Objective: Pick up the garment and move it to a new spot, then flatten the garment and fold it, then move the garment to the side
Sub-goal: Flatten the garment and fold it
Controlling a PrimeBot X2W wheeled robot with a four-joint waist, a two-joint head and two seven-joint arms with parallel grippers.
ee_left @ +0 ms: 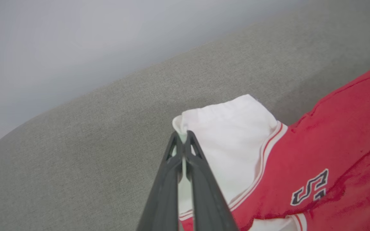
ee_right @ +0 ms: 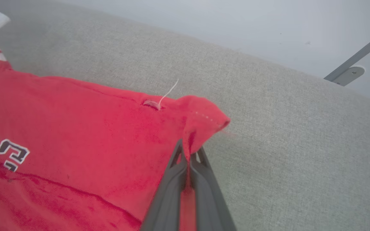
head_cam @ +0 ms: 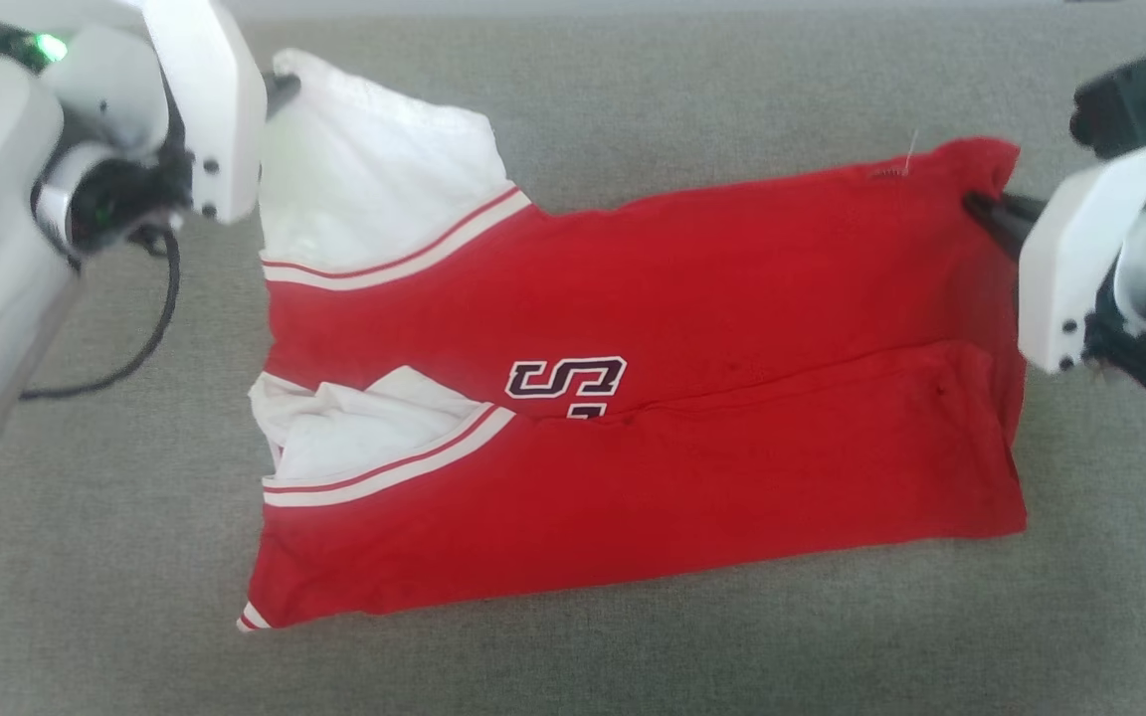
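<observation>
Our left end effector [ee_left: 181, 135] is clamped on the white sleeve [ee_left: 233, 134] of the garment [head_cam: 732, 278], our right end effector [ee_right: 190, 148] on its hem corner. The long axis runs between them.

- My left jaws are pressed together, fingers [ee_left: 167, 183] pinching a white corner of the garment [ee_left: 230, 144] at their tips.
- My right jaws are closed too, red hem caught between them.
- My left wrist [head_cam: 215, 109] and right wrist [head_cam: 1080, 249] angle inward.
</observation>
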